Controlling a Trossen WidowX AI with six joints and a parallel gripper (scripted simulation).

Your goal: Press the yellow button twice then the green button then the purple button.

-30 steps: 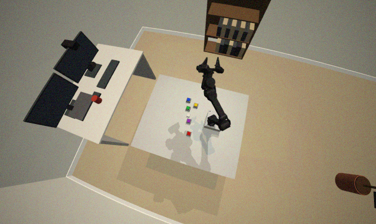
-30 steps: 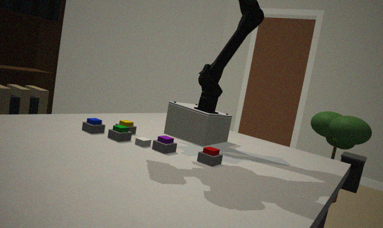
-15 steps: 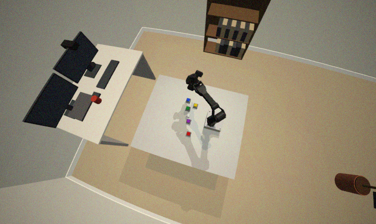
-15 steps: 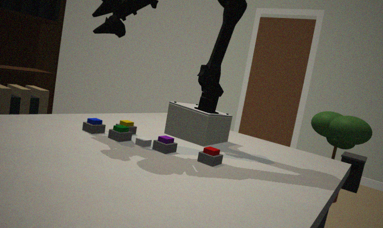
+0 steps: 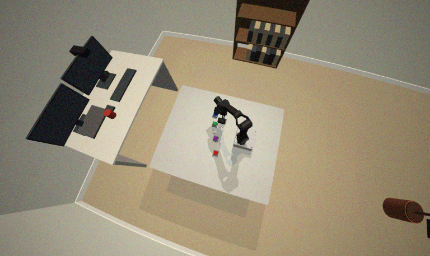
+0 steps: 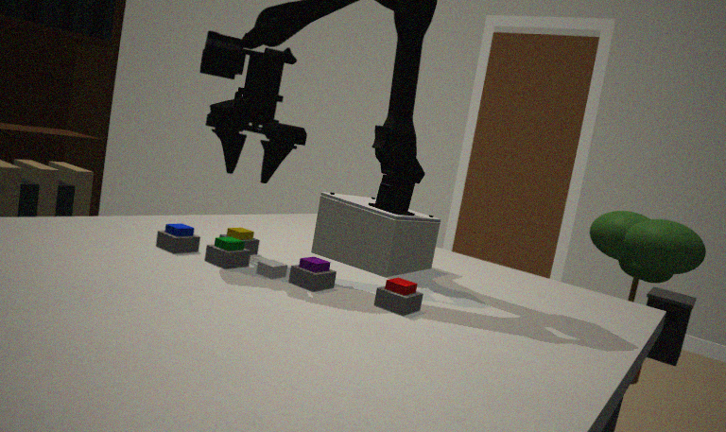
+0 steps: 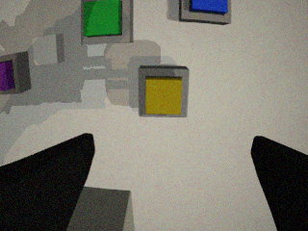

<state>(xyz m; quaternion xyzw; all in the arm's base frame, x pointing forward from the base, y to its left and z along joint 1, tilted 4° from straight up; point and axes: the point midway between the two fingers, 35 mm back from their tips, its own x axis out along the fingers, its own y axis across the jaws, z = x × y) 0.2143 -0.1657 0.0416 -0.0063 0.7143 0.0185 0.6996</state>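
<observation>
Square yellow button (image 7: pixel 164 95) on grey base.

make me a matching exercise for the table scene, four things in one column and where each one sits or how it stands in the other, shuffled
Things:
1. yellow button
2. red button
3. small grey block
4. gripper

Places or states:
A. between the green button and the purple button
B. open, high above the table, holding nothing
C. last in the row, furthest from the blue button
D. just behind the green button, nearer the robot's base

Pairs: 1-D, 2-C, 3-A, 4-B
</observation>
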